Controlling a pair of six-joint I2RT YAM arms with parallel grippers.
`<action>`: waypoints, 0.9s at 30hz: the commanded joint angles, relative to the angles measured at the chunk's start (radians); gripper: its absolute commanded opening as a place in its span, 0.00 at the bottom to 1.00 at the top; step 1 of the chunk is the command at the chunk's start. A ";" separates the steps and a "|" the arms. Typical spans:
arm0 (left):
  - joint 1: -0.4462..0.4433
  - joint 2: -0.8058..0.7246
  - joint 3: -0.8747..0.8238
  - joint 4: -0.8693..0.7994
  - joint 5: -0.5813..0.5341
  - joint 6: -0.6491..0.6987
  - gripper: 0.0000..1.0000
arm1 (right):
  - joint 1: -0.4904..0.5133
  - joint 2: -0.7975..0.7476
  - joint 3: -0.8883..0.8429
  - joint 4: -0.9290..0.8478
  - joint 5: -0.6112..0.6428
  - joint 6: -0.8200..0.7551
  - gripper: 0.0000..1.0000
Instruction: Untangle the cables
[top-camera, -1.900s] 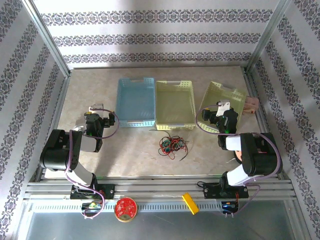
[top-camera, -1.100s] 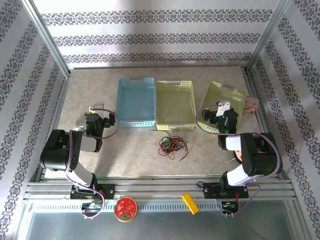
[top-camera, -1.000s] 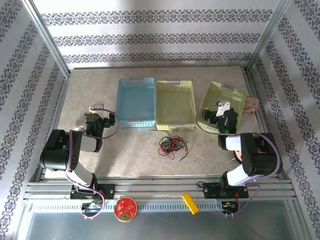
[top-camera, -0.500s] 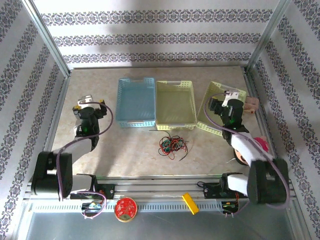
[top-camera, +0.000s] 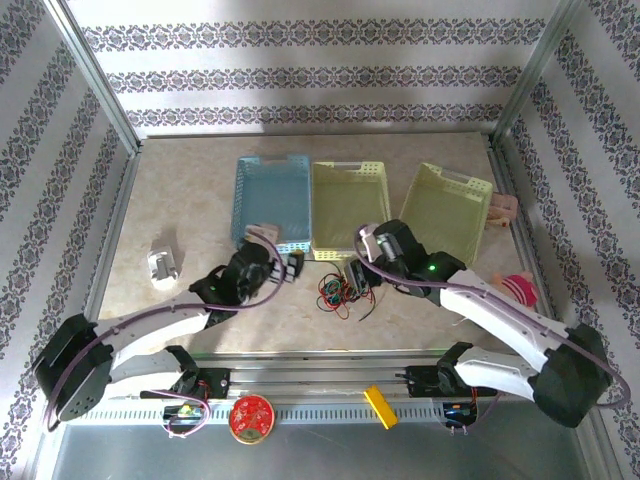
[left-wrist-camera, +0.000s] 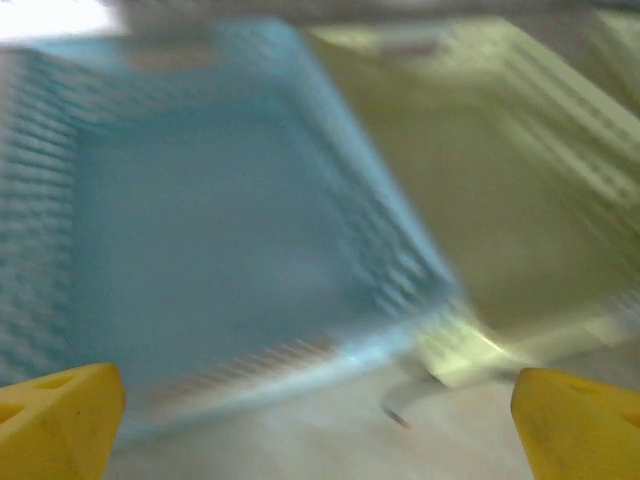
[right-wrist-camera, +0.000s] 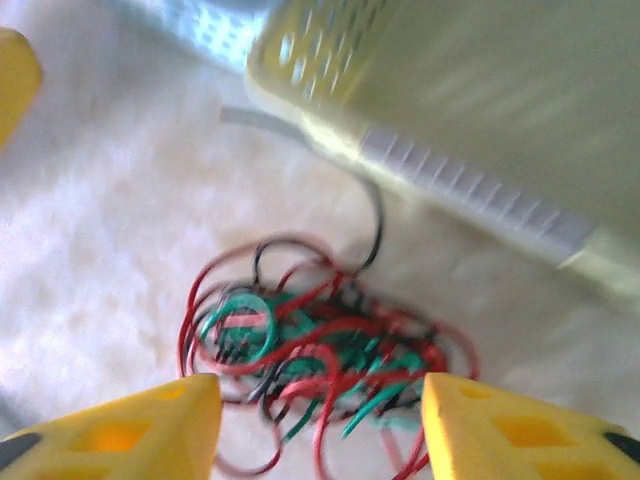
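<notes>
Evidently at the approach step, the right gripper (right-wrist-camera: 320, 405), half open, hovers over the tangled clump of thin red, green and black cables (right-wrist-camera: 322, 350) on the counter (top-camera: 180, 200) just below its fingers, the left gripper (left-wrist-camera: 320, 400) spread wide, so next comes descending to pinch one loose strand.

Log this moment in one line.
phase: pre-grasp | left gripper: open, facing blue basket | right gripper: half open over cables | cables: tangled
</notes>
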 joint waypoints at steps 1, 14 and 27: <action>-0.050 0.073 0.053 -0.066 0.227 -0.057 0.99 | 0.021 0.046 -0.001 -0.109 -0.090 0.028 0.49; -0.105 0.292 0.147 -0.025 0.403 -0.032 0.99 | 0.004 0.144 -0.010 -0.076 -0.060 -0.014 0.17; -0.105 0.465 0.187 0.075 0.341 -0.026 0.78 | -0.075 -0.075 0.024 -0.124 -0.146 0.016 0.00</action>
